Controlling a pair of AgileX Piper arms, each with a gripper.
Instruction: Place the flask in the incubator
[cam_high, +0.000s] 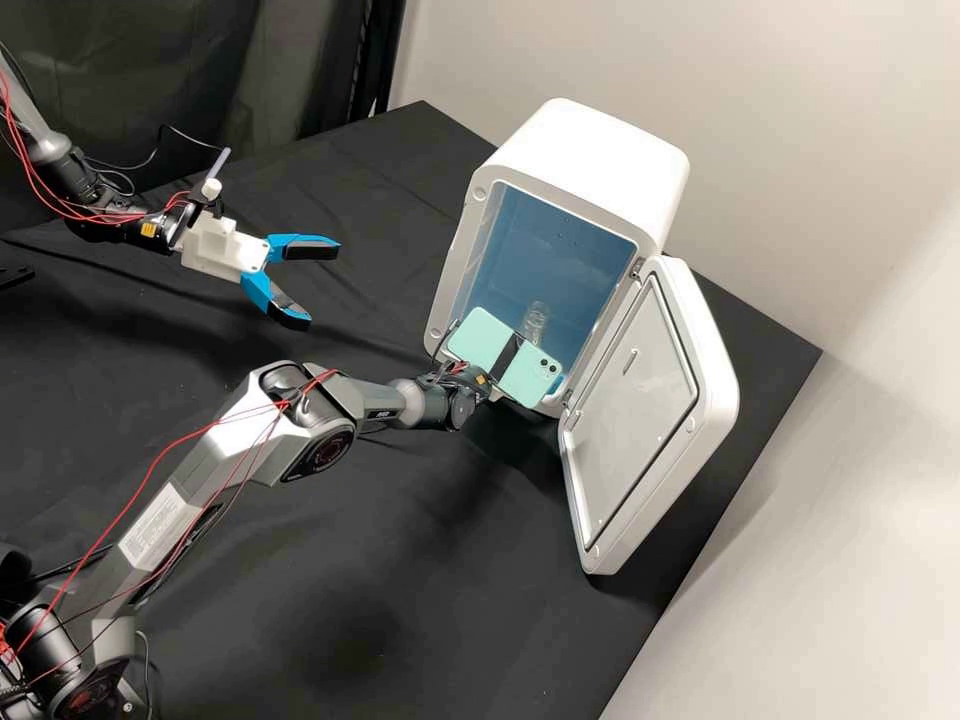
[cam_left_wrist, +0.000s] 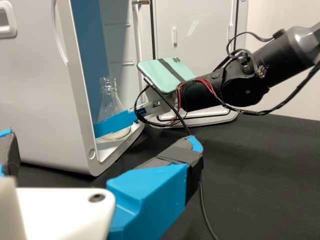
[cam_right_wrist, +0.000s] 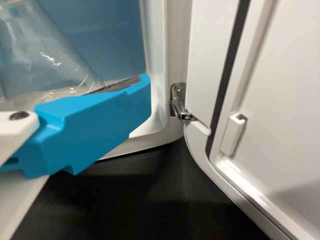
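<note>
The white incubator (cam_high: 590, 160) stands at the bench's right with its blue inside showing and its door (cam_high: 650, 420) swung wide. A clear glass flask (cam_high: 537, 318) stands upright on the incubator floor, just inside the opening. My right gripper (cam_left_wrist: 112, 122) is inside the opening, open at the flask (cam_left_wrist: 111, 107) low on its body. One blue finger (cam_right_wrist: 95, 120) is beside the glass (cam_right_wrist: 45, 55). My left gripper (cam_high: 318, 283) hangs open and holds nothing, above the bench well left of the incubator, and one of its fingers (cam_left_wrist: 160, 185) points toward the opening.
A mint-green flat device (cam_high: 505, 357) on the right wrist covers the lower part of the opening. The door's hinge (cam_right_wrist: 180, 107) lies close beside the right finger. Red cables run along both arms. The bench edge is just right of the door.
</note>
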